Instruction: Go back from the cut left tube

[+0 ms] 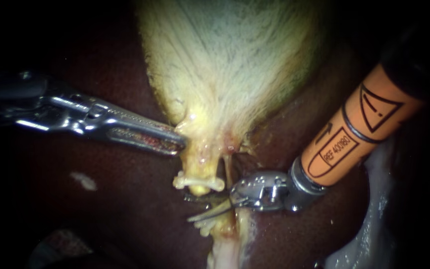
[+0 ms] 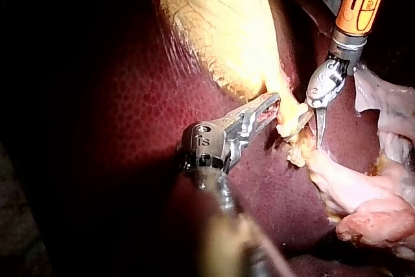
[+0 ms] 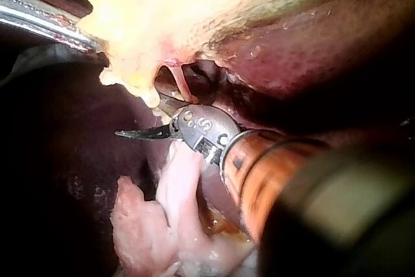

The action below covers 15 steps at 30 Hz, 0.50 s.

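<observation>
By one gallbladder (image 1: 225,65), left instrument (image 1: 181,142) and right instrument (image 1: 200,215); at least two clips.

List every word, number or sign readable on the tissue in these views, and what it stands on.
Tissue: none; the gallbladder, the liver and the cut left tube carry no writing.
Instruments: print stands on the orange sleeve of the right instrument and the metal head of the left instrument; not read off here.
</observation>
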Available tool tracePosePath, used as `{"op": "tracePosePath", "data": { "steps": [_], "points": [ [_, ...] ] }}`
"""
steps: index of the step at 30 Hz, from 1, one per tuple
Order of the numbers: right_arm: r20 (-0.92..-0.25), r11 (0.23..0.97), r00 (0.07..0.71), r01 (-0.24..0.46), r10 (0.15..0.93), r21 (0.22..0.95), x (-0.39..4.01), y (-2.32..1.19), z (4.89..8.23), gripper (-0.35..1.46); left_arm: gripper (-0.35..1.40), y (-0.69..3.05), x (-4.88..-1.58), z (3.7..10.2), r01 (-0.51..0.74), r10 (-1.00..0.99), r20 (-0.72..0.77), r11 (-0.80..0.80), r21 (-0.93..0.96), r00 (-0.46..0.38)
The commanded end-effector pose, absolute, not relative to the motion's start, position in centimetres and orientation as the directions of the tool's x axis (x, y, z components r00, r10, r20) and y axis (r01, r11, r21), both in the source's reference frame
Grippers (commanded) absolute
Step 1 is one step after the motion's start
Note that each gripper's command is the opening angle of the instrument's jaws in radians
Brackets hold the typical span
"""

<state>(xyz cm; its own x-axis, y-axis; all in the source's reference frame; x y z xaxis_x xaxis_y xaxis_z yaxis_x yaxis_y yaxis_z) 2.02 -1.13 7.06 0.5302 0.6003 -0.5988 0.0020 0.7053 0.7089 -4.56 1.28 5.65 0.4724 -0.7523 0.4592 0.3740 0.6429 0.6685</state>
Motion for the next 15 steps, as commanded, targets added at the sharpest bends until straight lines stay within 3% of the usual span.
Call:
{"op": "tracePosePath", "data": {
  "steps": [1, 6, 10, 15],
  "points": [
    [-0.601, 0.704, 0.532, 0.011, 0.597, 0.71, 1.98, -1.14, 7.02, 0.91, -0.35, 1.28, -4.56, 5.66, 0.374, -0.752, 0.458, 0.643, 0.668, 0.475],
    [-0.604, 0.704, 0.534, 0.023, 0.591, 0.71, 1.69, -1.17, 6.86, 0.83, -0.35, 1.3, -4.53, 5.7, 0.376, -0.751, 0.458, 0.644, 0.666, 0.475],
    [-0.597, 0.706, 0.527, -0.008, 0.604, 0.708, 1.47, -1.03, 6.74, 0.93, -0.35, 1.3, -4.52, 5.71, 0.375, -0.751, 0.459, 0.644, 0.666, 0.475],
    [-0.64, 0.761, 0.515, -0.038, 0.571, 0.648, 1.2, -0.78, 6.58, 1.06, -0.35, 1.29, -4.53, 5.71, 0.376, -0.75, 0.457, 0.645, 0.665, 0.477]
  ]
}}
